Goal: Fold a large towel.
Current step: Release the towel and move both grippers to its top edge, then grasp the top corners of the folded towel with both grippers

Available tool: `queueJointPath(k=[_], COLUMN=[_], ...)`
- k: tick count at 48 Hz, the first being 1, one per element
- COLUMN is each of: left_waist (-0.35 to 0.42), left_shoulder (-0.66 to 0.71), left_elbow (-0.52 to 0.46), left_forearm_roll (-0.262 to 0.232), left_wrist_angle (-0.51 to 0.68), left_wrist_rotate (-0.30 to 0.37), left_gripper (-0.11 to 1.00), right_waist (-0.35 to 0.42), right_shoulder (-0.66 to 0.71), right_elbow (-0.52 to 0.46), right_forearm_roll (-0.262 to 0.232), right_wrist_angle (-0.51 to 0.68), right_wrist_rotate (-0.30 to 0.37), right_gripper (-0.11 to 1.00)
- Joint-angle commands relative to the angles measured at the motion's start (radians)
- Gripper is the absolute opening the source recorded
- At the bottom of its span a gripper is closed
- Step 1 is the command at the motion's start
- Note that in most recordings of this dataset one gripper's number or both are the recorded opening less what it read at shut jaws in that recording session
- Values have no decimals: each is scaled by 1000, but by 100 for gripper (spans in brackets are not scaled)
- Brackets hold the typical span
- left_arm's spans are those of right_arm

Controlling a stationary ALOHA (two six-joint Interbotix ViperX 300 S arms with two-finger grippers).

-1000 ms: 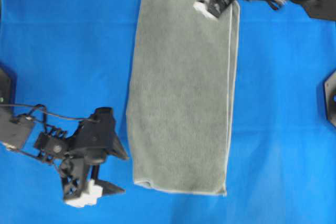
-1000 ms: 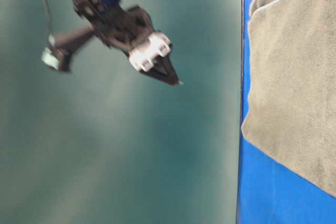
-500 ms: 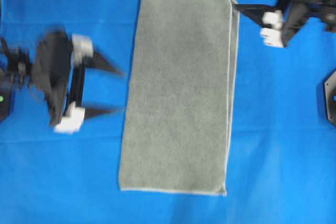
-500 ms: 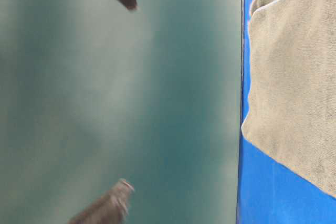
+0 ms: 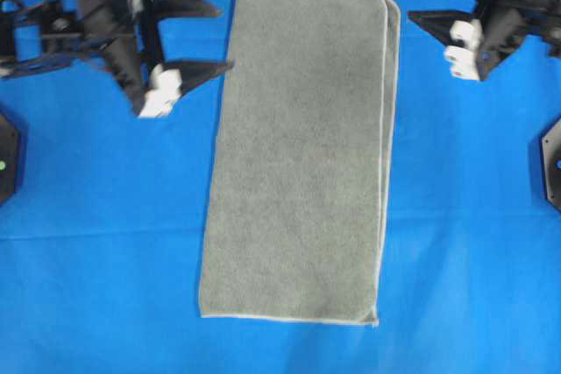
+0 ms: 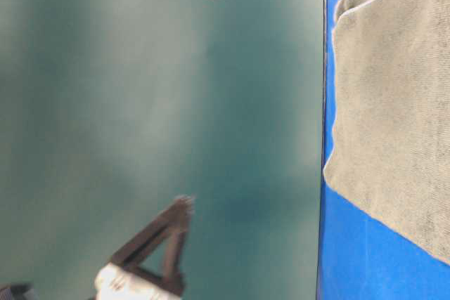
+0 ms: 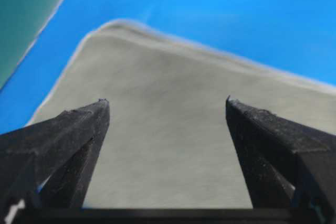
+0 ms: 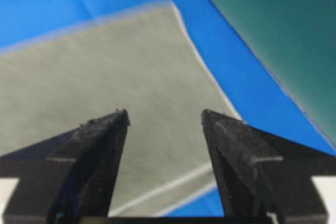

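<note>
1. Since a second ago the left hand (image 5: 202, 37) has swung from the 7 o'clock corner up to 10 o'clock. The right hand (image 5: 419, 2) has left the far edge for 2 o'clock.
2. The towel (image 5: 298, 155) lies folded lengthwise mid-worktop (image 5: 105, 216), released. Probably a crosswise fold comes next.
3. Both hands are spread wide and empty, pointing inward at the towel's far corners.

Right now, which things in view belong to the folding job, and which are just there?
Job: towel, left pincer, right pincer, both open and off the towel.
Just there: blue cloth, green wall.
</note>
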Motion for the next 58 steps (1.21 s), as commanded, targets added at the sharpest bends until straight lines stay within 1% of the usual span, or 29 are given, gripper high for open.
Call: queueJointPath(k=[1,9,14,18,25,28,35,39,43,46,47,48,53,55,56,58], left_waist=[57,175,230,268,295,299,305,304,301,296,295,293,284,282,282,282], left_shoulder=[72,262,374,462,563,597,657,683,689,690,690,690,687,683,678,667], left_elbow=[-46,-115,-153,-178,-204,-215,-239,-258,-270,-276,-278,-281,-288,-288,-290,-290], left_forearm_roll=[-2,-2,-2,-3,-6,-8,-6,-8,-8,-8,-8,-8,-5,-3,-3,-3], left_wrist_angle=[-21,-40,-71,-109,-186,-201,-207,-201,-176,-147,-138,-129,-86,-74,-67,-58], left_wrist_rotate=[-3,-5,-6,-12,-12,-12,-12,-14,-14,-12,-11,-11,6,8,8,9], left_gripper=[85,85,85,85,85,85,84,81,72,58,53,45,18,9,6,5], right_waist=[-32,-91,-118,-126,-135,-146,-175,-192,-193,-192,-192,-192,-192,-192,-192,-192], right_shoulder=[100,298,419,500,604,629,641,641,641,640,640,640,632,627,626,621], right_elbow=[-64,-149,-186,-207,-241,-255,-268,-267,-259,-245,-242,-238,-221,-215,-213,-213], right_forearm_roll=[-3,-14,-18,-18,-21,-34,-63,-78,-86,-87,-87,-87,-87,-87,-87,-87], right_wrist_angle=[18,46,40,32,28,28,32,34,31,20,12,8,-25,-35,-38,-40], right_wrist_rotate=[-2,-9,-9,-8,-9,-9,-9,-9,-14,-15,-15,-15,-15,-15,-15,-15], right_gripper=[61,61,61,61,61,61,61,61,59,54,51,46,16,6,4,4])
